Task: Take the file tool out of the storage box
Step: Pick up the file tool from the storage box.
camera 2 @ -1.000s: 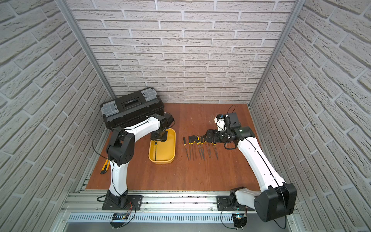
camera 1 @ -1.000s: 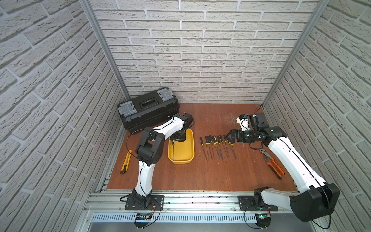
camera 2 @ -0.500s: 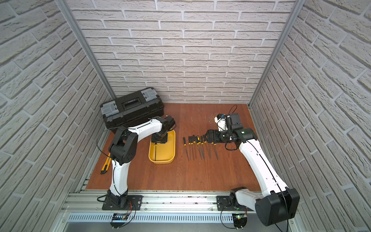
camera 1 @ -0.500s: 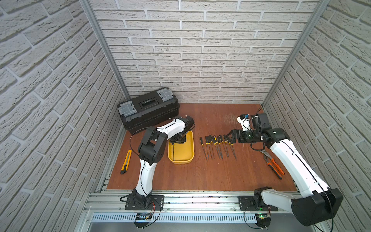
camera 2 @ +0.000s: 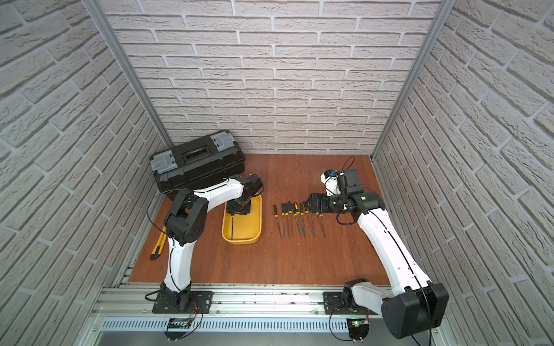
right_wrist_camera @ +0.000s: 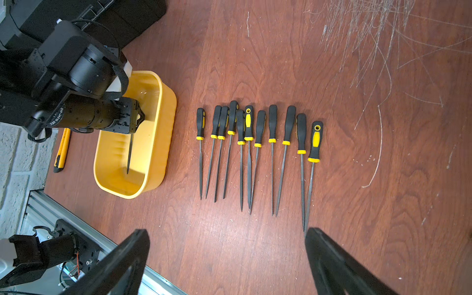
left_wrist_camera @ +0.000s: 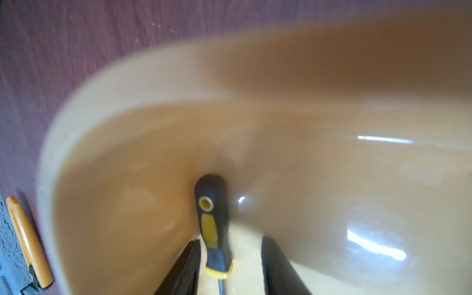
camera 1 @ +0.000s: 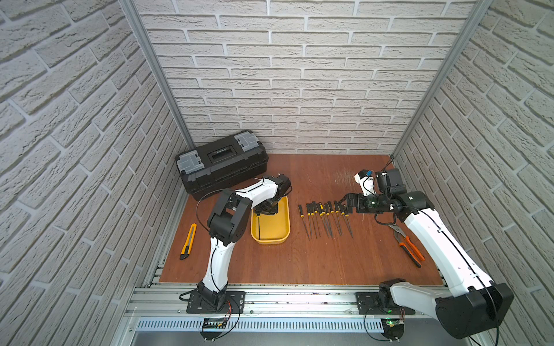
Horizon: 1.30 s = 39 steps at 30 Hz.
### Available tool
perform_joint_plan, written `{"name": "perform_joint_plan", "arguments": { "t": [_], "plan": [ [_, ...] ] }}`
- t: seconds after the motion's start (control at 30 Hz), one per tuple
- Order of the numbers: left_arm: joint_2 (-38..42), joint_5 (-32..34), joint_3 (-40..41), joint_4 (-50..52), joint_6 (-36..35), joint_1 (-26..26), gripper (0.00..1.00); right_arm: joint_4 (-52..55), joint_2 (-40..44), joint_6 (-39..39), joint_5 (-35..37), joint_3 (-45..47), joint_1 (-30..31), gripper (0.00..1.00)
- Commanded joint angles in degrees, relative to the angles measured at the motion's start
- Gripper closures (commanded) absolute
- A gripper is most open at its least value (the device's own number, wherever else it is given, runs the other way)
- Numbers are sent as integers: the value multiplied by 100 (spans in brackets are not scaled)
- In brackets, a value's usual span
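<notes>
Yellow plastic forms the box [camera 1: 288, 223], and the one file [right_wrist_camera: 129, 153] in it lies close to the long wall on the robot's left. The file's long axis runs along the box's length. Its black-and-yellow handle points to the back wall and its thin steel tip to the front rail [camera 1: 299, 299].

The left gripper [left_wrist_camera: 229, 270] reaches down into the far end of the box, over the handle. Its jaws stand part open with a finger on each side of the handle. One finger is just beside it and the other stands apart across a clear gap, so nothing is gripped. The right gripper [right_wrist_camera: 229, 263] hovers above the board beside the row [right_wrist_camera: 272, 120], jaws spread wide and empty.

There is one box and there are twelve files in all. One file is in the box and eleven lie in the row to its right, all with handles to the back and tips to the front, some touching or crossing. There is one closed black toolbox [camera 1: 221, 167] with two grey latches at the back left. One yellow knife [camera 1: 188, 241] lies left of the left arm, and one pair of orange-handled pliers [camera 1: 409, 247] lies beside the right arm.

The board [camera 1: 299, 263] is reddish-brown wood, scratched pale toward the back right. White brick-pattern walls [camera 1: 299, 90] close three sides, with metal posts in the back corners. Both arm bases sit on the rail.
</notes>
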<state>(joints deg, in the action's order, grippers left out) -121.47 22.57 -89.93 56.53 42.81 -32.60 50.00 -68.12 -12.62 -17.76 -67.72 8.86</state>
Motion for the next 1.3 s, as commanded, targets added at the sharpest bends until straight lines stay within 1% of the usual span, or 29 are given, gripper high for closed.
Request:
{"name": "perform_joint_plan", "arguments": {
  "t": [0.0,0.1,0.43,0.63,0.73,0.8,0.97,1.07,1.17,1.27],
  "plan": [
    [-251,-378,117,-302,70,-14,59,2,178,71,61,-20,27,0],
    [-191,-706,236,-578,104,14,60,10,192,80,84,-19,28,0],
    [-13,-1035,279,-793,55,52,63,-3,208,67,89,14,27,0],
    [-17,-1305,388,-988,-57,195,68,10,245,67,114,48,20,0],
    [-24,-1277,333,-975,-177,210,72,19,267,73,129,54,15,0],
    [-70,-1248,255,-912,-275,219,73,19,265,67,115,50,18,0],
    [-123,-1234,184,-856,-418,237,77,19,274,57,110,57,20,0],
    [-114,-1248,204,-897,-440,240,83,21,281,58,115,66,21,0],
    [-80,-1326,190,-908,-474,241,87,18,269,45,61,58,23,0],
    [66,-1437,202,-926,-509,242,88,-7,290,24,-88,88,20,0]
  ]
}}
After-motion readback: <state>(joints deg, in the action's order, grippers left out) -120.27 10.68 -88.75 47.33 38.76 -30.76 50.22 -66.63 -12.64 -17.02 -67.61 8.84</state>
